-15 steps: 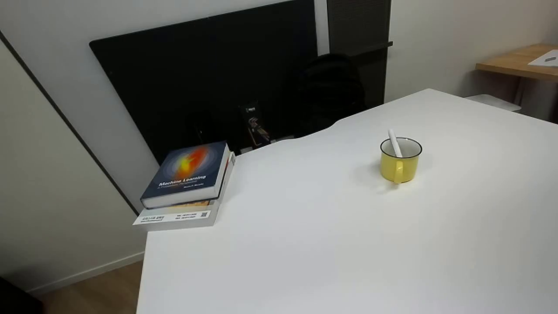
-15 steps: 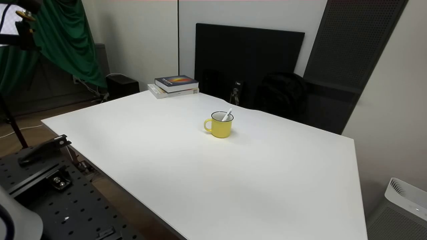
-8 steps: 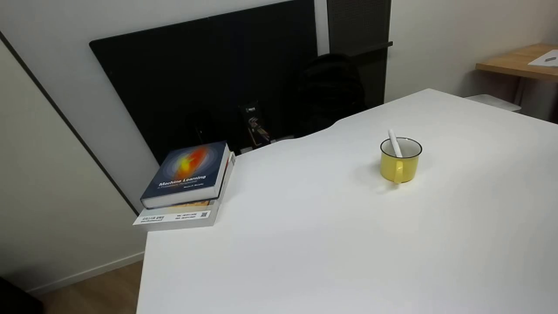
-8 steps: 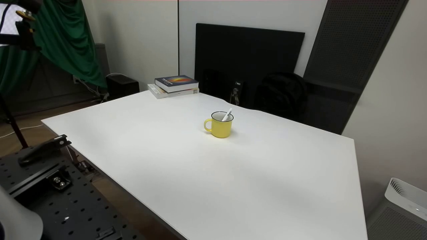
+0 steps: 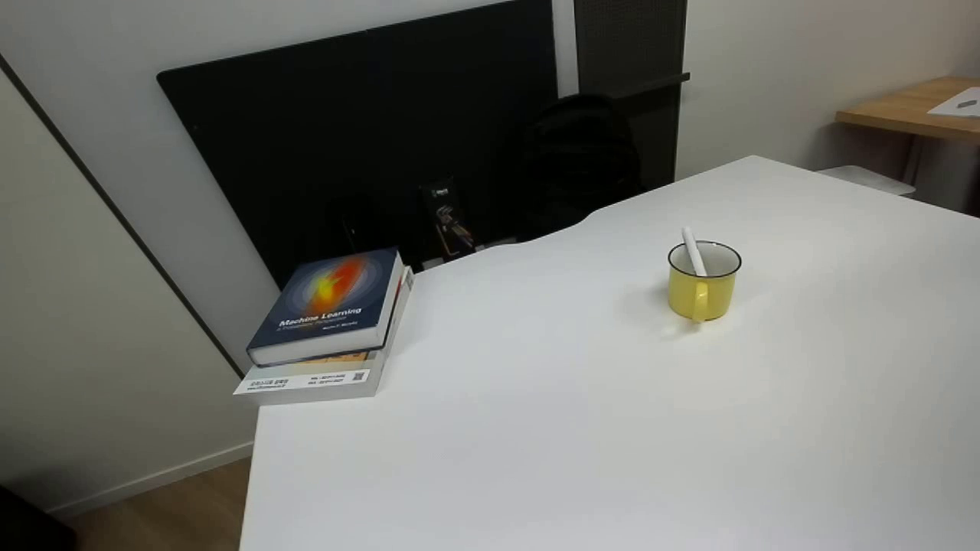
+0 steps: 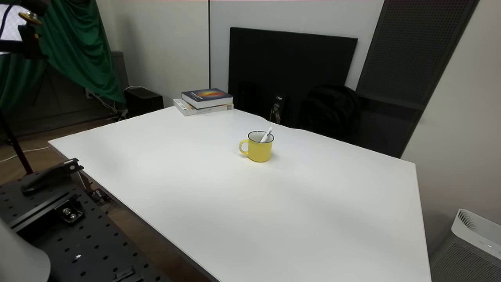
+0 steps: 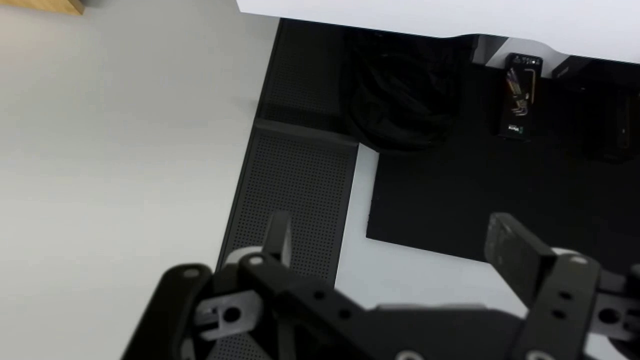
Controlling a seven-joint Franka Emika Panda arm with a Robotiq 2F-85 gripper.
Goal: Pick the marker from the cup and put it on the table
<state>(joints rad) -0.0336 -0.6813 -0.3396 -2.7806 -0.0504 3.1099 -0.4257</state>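
The marker [image 5: 693,252] is a thin white stick leaning inside the yellow cup [image 5: 700,297]. Its upper end sticks out above the dark rim; its lower end is hidden in the cup. The marker [image 6: 267,135] and the cup [image 6: 260,152] also show in an exterior view, with the cup upright and its handle to the side. The cup stands on the white table [image 5: 536,428]. My gripper [image 7: 391,227] is open with nothing between its fingers. The wrist view looks at the wall, with only the table's edge [image 7: 425,17] at the top; cup and marker are out of it.
Two stacked books [image 5: 325,310] lie at a table corner. A black panel [image 6: 289,62] and a dark backpack [image 6: 332,111] stand behind the table. A black perforated platform [image 6: 101,246] with a pale arm part [image 6: 21,256] is at the lower left.
The pale arm part at the lower left of an exterior view has turned or shifted slightly; its dark ring has left the picture. Faint shadows on the table shifted. Cup and marker have not moved.
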